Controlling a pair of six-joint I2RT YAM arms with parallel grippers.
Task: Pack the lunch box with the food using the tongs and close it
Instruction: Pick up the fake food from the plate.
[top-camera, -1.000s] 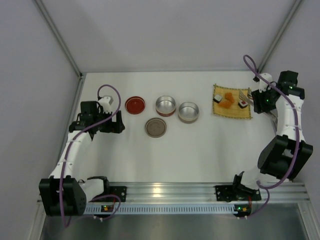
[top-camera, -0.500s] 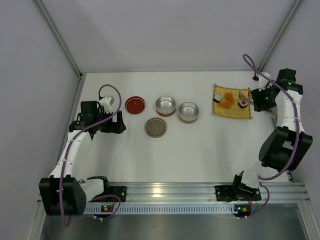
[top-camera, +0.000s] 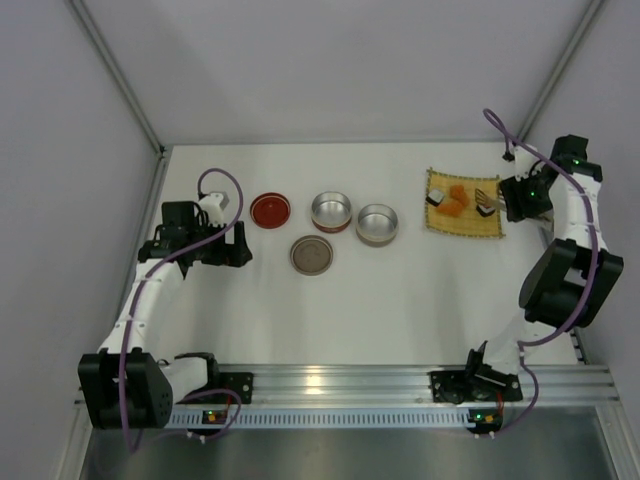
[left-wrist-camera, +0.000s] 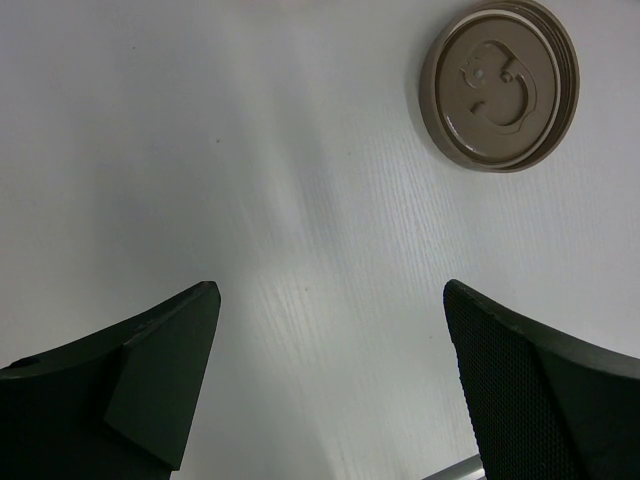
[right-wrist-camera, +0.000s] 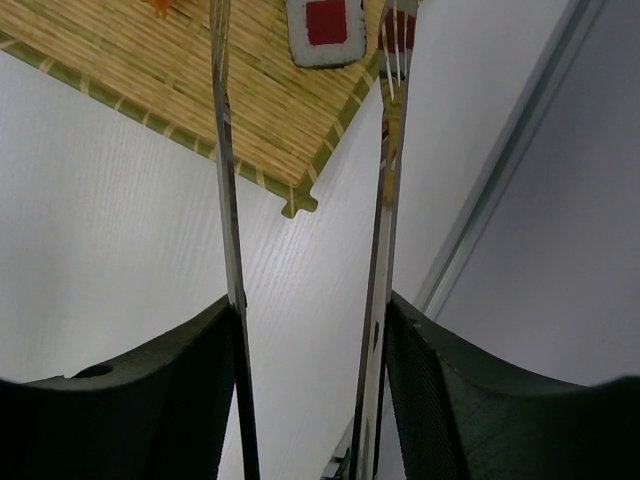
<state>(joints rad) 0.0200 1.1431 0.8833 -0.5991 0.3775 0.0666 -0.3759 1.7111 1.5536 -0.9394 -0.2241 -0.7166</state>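
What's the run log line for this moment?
phase: reaching for food | right claw: partly open on tongs, arms straddling red-centred roll on mat | left claw: open, above table near brown lid

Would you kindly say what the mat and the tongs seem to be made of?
The yellow slatted mat looks like woven bamboo or straw: matte parallel strips, green-bound edge. The slim silver tongs look like polished metal: thin, reflective arms.

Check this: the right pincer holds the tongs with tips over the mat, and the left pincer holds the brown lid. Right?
Not quite. The left wrist view shows the left pincer open and empty, the lid lying on the table apart from it. The right pincer does hold the tongs with tips over the mat.
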